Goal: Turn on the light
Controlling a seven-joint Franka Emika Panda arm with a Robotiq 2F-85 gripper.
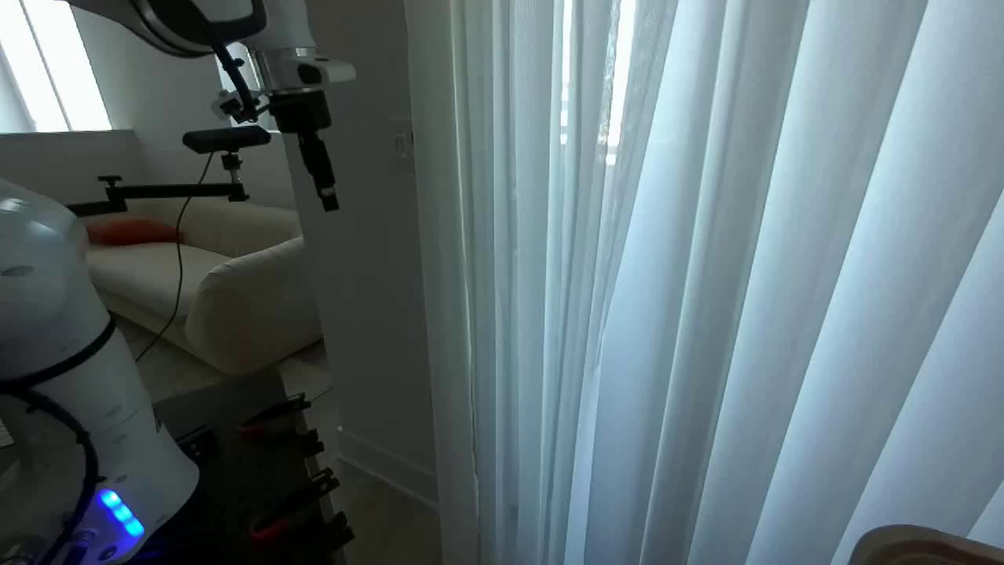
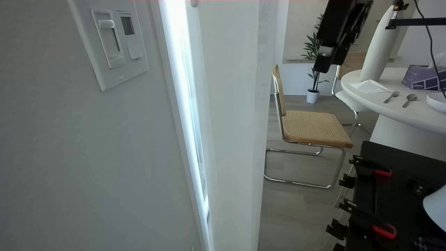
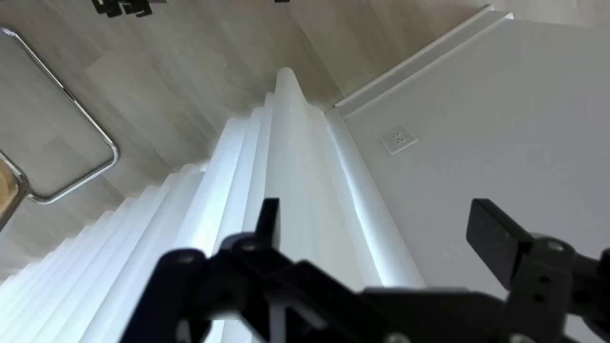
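Note:
A white wall switch plate (image 2: 112,77) is at the upper left in an exterior view. It carries a slider with its knob (image 2: 106,24) high in the slot. Beside the slider is a dark small window (image 2: 127,25) above a white paddle (image 2: 135,50). The plate also shows small and dim on the wall (image 1: 402,143) in an exterior view. My gripper (image 1: 326,198) points down, left of the plate and apart from it there. It also hangs at the upper right (image 2: 325,57) in an exterior view. In the wrist view the gripper (image 3: 381,226) is open with nothing between its fingers; the plate is out of view.
White curtains (image 1: 706,275) hang beside the switch wall. A wall outlet (image 3: 399,139) sits low on the wall. A cane chair (image 2: 313,127), a round white table (image 2: 393,104) and a sofa (image 1: 259,306) stand around. A black robot stand (image 2: 400,153) carries clamps.

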